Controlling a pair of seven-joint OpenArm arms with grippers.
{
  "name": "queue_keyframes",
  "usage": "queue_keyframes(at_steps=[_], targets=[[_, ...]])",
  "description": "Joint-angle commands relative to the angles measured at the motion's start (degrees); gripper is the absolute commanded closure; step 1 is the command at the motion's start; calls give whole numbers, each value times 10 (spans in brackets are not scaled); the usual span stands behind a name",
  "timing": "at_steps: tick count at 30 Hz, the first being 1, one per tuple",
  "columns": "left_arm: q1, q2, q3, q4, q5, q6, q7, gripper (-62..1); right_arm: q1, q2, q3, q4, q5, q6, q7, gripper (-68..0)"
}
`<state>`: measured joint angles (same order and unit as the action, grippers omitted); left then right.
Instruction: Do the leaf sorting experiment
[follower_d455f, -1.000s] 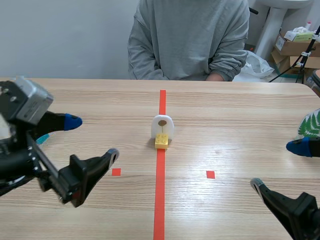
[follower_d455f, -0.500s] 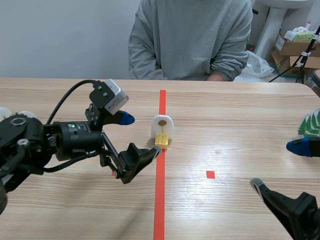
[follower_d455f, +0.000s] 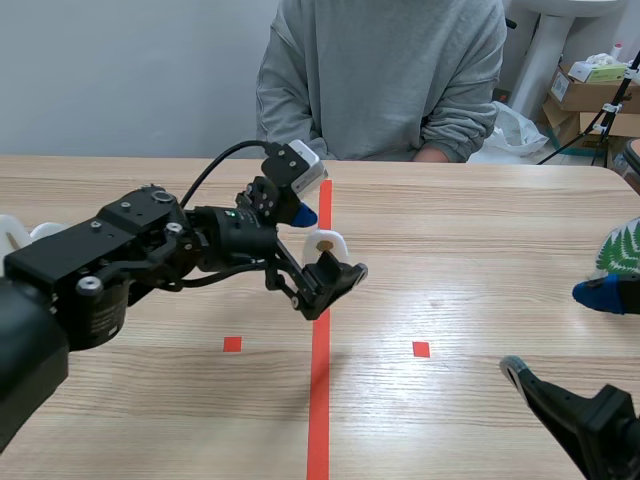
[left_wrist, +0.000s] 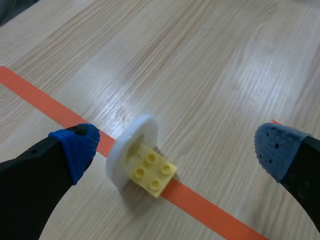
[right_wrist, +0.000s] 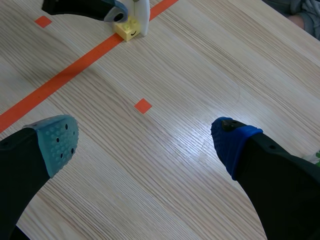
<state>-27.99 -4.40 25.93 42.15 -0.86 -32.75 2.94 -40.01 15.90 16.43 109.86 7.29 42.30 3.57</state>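
Black and low at the counter's near right corner, the right arm (follower_d455f: 585, 415) holds its jaws wide apart on nothing. A green leaf piece (follower_d455f: 620, 248) shows at the right edge. Toward the counter's middle, on the tape line, the yellow brick (left_wrist: 151, 171) and its white plaque (left_wrist: 131, 150) stand between the left arm's (follower_d455f: 150, 250) parted jaws. One pad (left_wrist: 75, 145) is just beside the plaque, so an uneven close might topple it.

The left end effector (follower_d455f: 328, 244) has swung in to straddle the yellow brick (left_wrist: 152, 172).
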Motion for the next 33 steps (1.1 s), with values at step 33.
queue_keyframes(at_steps=[33], targets=[[-98, 25, 24, -156, 125, 30, -64, -623, 2, 6, 7, 11, 8, 4, 8, -543]])
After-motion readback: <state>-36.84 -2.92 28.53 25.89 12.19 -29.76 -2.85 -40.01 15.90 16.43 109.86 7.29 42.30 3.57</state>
